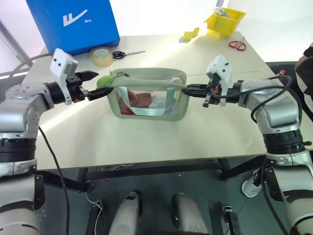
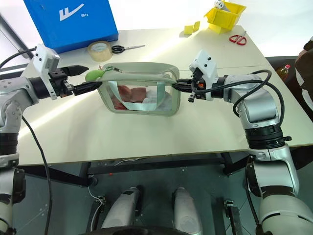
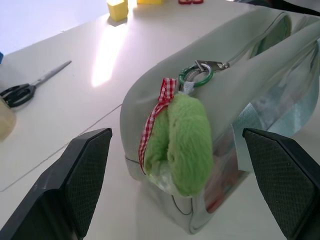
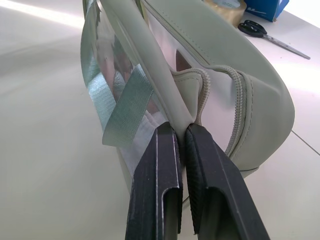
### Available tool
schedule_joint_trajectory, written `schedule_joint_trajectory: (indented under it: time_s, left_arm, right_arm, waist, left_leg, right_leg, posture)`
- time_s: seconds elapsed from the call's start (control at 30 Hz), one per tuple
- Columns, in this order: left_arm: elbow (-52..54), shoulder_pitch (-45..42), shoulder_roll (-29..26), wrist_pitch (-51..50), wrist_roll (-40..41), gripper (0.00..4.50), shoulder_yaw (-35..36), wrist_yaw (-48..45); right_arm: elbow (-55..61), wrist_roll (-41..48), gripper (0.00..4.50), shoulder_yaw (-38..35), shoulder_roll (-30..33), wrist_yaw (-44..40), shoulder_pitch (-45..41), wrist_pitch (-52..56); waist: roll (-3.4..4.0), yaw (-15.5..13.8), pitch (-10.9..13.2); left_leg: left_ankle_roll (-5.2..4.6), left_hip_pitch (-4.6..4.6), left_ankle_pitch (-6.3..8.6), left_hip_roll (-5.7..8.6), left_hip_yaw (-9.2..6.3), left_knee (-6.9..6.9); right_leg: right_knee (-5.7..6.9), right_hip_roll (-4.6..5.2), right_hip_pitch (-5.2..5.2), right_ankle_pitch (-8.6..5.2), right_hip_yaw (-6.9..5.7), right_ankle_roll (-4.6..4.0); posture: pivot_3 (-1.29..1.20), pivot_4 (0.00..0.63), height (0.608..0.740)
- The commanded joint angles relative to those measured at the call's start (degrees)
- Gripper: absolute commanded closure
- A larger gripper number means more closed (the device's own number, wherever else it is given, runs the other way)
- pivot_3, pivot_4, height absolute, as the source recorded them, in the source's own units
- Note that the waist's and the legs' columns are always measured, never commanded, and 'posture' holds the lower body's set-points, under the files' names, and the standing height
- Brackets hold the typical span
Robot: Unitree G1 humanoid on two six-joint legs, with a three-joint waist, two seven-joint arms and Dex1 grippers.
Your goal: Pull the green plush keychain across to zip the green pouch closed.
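The green pouch (image 1: 151, 74) stands mid-table, pale sage with a clear front window showing red and white contents. Its zipper track runs along the top. The green plush keychain (image 1: 104, 80) hangs at the pouch's left end from a green ring and a red checked ribbon (image 3: 159, 102). My left gripper (image 1: 93, 84) is open, and the plush (image 3: 182, 145) sits between its two fingers without touching either. My right gripper (image 1: 188, 89) is shut on the fabric tab at the pouch's right end (image 4: 192, 95).
A blue box (image 1: 73, 22) stands at the back left, with a tape roll (image 1: 101, 56) and black scissors (image 1: 127, 54) beside it. At the back right are yellow sticky notes (image 1: 191, 33), a yellow bin (image 1: 224, 22) and red scissors (image 1: 237, 45).
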State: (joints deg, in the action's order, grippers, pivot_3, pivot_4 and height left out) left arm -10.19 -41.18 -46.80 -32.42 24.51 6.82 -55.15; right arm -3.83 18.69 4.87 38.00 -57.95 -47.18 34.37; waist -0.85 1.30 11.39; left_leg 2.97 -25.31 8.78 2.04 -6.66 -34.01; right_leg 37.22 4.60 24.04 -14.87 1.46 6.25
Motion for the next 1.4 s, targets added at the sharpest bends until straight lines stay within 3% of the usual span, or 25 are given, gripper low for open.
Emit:
schedule_joint_trajectory:
  time_s: [0.03,0.07,0.17,0.4,0.57,0.77,1.03,1.17,1.33,1.4]
  left_arm:
    - [-1.8,-2.3,-0.2,2.4,-1.2,0.00,-0.3,-1.3]
    - [-2.2,-2.9,-0.2,2.5,-1.1,0.00,-0.2,-1.6]
    - [-2.7,-4.4,-0.8,1.6,-0.1,0.88,0.2,-3.1]
    - [-3.7,-6.3,-1.3,1.3,-0.1,4.48,0.7,-3.9]
    - [-0.7,-8.2,-4.0,-0.7,1.6,4.48,1.3,-6.8]
    - [-2.9,-15.0,-0.6,4.0,-1.5,4.48,-2.8,-6.5]
    - [-3.9,-13.1,4.2,10.5,-7.9,4.48,-10.1,-8.1]
    - [-3.0,-13.7,3.1,8.1,-5.9,3.06,-7.9,-9.5]
    - [-5.6,-15.4,-0.5,8.1,-7.2,0.49,-6.2,-9.8]
    - [-6.0,-14.7,-2.9,8.0,-7.2,0.49,-5.6,-10.8]
  right_arm:
    - [2.6,0.0,4.47,-0.2,0.1,-0.2,-0.2,-0.5]
    - [2.5,-0.1,4.47,-0.1,0.1,-0.2,-0.3,-0.6]
    - [2.0,-0.6,4.50,-0.1,-0.2,0.2,-0.4,-1.0]
    - [1.2,-1.0,4.50,0.1,-0.7,0.6,-0.7,-1.6]
    - [1.0,-1.3,4.50,0.2,-1.2,0.7,-1.0,-2.1]
    - [0.7,-1.5,4.50,0.8,-1.7,0.1,-1.3,-2.7]
    - [1.0,-1.7,4.50,1.0,-2.1,0.1,-1.6,-2.7]
    - [1.5,-1.7,4.50,0.7,-1.9,0.3,-1.2,-2.5]
    - [1.6,-1.8,4.50,0.9,-1.9,0.3,-0.8,-2.7]
    - [1.6,-1.8,4.50,0.9,-1.8,0.3,-0.8,-2.6]
  waist:
    - [0.00,0.0,0.0]
    - [0.00,0.0,0.0]
    - [0.00,0.0,0.0]
    - [0.00,0.7,0.0]
    - [0.00,1.2,0.0]
    - [-0.01,1.2,0.0]
    - [-0.01,1.4,0.0]
    - [-0.01,1.3,0.0]
    - [-0.01,1.4,0.0]
    - [-0.01,1.5,0.0]
  left_leg:
    - [0.00,0.00,0.00,0.00,0.00,0.00]
    - [0.00,0.00,0.00,0.00,0.00,0.00]
    - [0.00,-0.01,0.00,0.00,0.00,-0.01]
    - [-0.01,0.01,0.00,0.00,-0.01,-0.01]
    - [-0.01,-0.01,-0.01,0.00,0.00,-0.04]
    - [0.00,0.03,-0.01,0.02,-0.03,-0.11]
    - [-0.01,0.09,-0.02,0.00,-0.03,-0.10]
    - [-0.01,0.08,-0.02,-0.01,-0.04,-0.10]
    - [-0.02,0.09,-0.02,0.00,-0.04,-0.13]
    - [-0.02,0.09,-0.02,0.00,-0.03,-0.12]
  right_leg:
    - [0.00,0.00,0.00,0.00,0.00,0.00]
    - [0.00,0.00,0.00,0.00,0.00,0.00]
    - [0.00,0.00,0.00,0.00,0.00,0.00]
    - [0.05,0.00,0.00,0.01,0.00,0.03]
    - [0.05,0.00,-0.01,0.05,0.00,0.10]
    - [0.06,0.00,-0.08,0.06,-0.02,0.11]
    - [0.12,-0.03,-0.10,0.06,-0.01,0.12]
    - [0.19,-0.03,-0.07,0.06,-0.01,0.12]
    - [0.24,-0.03,-0.06,0.06,-0.01,0.13]
    - [0.24,-0.03,-0.05,0.06,-0.01,0.13]
  posture:
    - [0.00,0.150,0.740]
    - [0.00,0.150,0.740]
    - [0.00,0.150,0.740]
    - [0.00,0.150,0.740]
    - [0.00,0.150,0.740]
    - [0.00,0.150,0.740]
    - [0.00,0.150,0.740]
    - [0.00,0.150,0.740]
    - [0.00,0.150,0.740]
    - [0.00,0.150,0.740]
